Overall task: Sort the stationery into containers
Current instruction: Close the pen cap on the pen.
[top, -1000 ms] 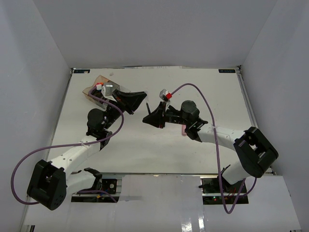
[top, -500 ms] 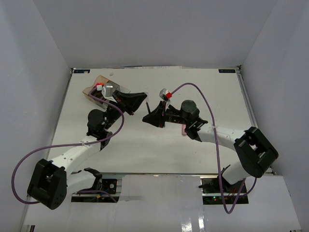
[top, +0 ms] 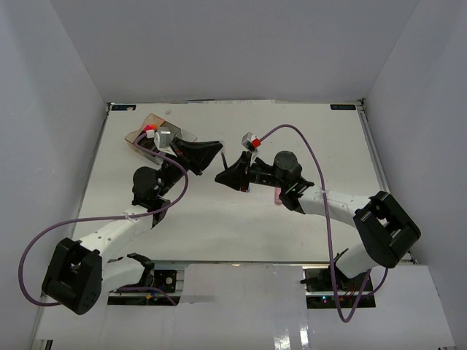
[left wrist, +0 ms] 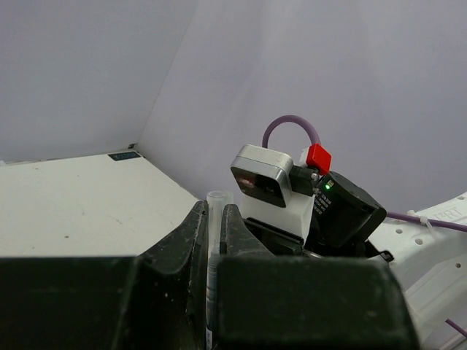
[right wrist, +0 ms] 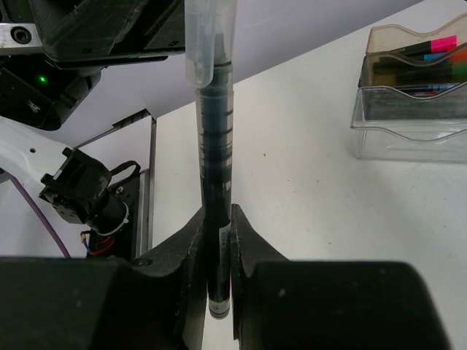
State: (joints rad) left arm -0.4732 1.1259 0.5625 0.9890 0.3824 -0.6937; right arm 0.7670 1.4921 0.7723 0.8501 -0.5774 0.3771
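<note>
Bright, even, diffuse light leaves only faint soft shadows on the matte white tabletop (top: 219,233); top view sharp, near edge washed out; right gripper's black fingers (right wrist: 131,306) blur close-up

My table (top: 219,226) is white and flat. Plain walls stand around it on three sides. The far wall (top: 233,51) is pale grey. The left wall (top: 51,146) and the right wall (top: 423,109) look the same. A small black label (top: 122,107) sits at the far left corner of the table. A second label (top: 343,107) sits at the far right corner. The light is soft. The near ledge (top: 241,313) shines white.
</note>
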